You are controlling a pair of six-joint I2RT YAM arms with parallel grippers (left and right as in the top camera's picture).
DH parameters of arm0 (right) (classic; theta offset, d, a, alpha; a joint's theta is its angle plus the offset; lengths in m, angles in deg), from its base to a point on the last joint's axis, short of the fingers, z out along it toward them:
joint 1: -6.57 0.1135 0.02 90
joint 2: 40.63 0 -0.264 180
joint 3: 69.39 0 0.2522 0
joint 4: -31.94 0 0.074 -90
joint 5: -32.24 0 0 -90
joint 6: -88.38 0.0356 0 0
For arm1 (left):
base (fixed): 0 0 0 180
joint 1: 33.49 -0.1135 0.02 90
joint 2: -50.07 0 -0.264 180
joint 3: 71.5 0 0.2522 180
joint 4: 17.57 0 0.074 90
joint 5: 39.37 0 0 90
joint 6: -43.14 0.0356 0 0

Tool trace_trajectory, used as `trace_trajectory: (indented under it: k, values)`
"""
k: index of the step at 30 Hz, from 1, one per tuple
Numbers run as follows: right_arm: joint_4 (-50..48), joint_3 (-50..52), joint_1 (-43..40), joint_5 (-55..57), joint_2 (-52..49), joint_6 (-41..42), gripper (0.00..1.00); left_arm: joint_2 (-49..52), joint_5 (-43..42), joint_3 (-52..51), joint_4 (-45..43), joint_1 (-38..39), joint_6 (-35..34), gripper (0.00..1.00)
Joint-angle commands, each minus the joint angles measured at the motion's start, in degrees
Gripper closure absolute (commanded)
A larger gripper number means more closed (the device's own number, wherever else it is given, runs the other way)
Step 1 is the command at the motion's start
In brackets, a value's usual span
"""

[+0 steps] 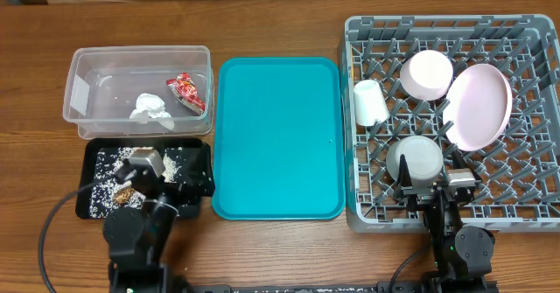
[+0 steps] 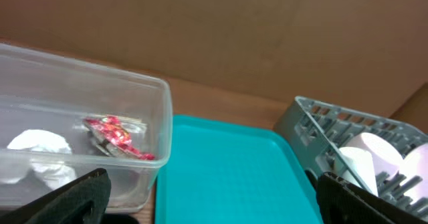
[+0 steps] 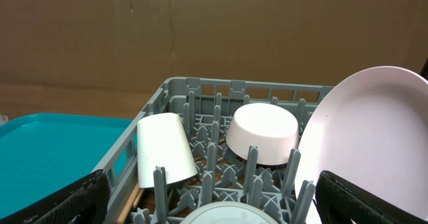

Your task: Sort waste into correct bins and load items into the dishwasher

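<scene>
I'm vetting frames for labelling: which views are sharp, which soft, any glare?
Overhead: sharp, evenly lit, no strong glare on the flat teal plastic tray. Left wrist: soft overall, crinkled red snack wrapper smeared. Right wrist: crisper, small white cup clear.

We see our left arm [image 1: 131,233] folded low at the lower left of the overhead frame and our right arm [image 1: 461,245] folded low at the lower right, both wrists pointing toward the top of the frame. Our left gripper [image 2: 212,184] is spread wide and holds nothing. Its two dark fingers [image 2: 70,198] show only at the lower corners of the left wrist view. Our right gripper [image 3: 212,184] is just as wide and empty, its fingers [image 3: 364,200] likewise at the two bottom corners of its view.
</scene>
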Motion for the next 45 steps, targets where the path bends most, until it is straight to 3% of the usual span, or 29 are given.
trace_trajectory:
  k: [1,9,15,19,25,30,37,45]
  values:
    - [-0.3,0.6,0.3,-0.3,0.7,0.0,0.00,-2.8,-0.2,-3.8,-2.2,1.0,0.3,0.00]
    - [-0.2,0.6,0.3,-0.3,0.7,0.0,0.00,-10.3,2.8,-13.0,-8.4,2.8,0.3,0.00]
    - [-0.3,0.6,0.3,-0.3,0.7,0.0,0.00,-14.3,7.2,-13.5,-3.7,3.1,0.5,0.00]
    - [-0.3,0.6,0.3,-0.3,0.7,0.0,0.00,-17.7,14.5,-13.5,3.3,4.3,0.7,0.00]
    - [-0.3,0.6,0.3,-0.3,0.7,0.0,0.00,-20.5,18.4,-13.5,4.6,8.5,16.3,0.00]
    - [-0.2,0.6,0.3,-0.3,0.7,0.0,0.00,-20.5,19.6,-13.5,4.6,10.1,24.4,0.00]
    - [-0.3,0.6,0.3,-0.3,0.7,0.0,0.00,-20.5,20.5,-13.5,4.6,8.2,24.9,0.00]
    - [-0.2,0.6,0.3,-0.3,0.7,0.0,0.00,-20.5,20.5,-13.5,4.5,6.8,18.0,0.00]
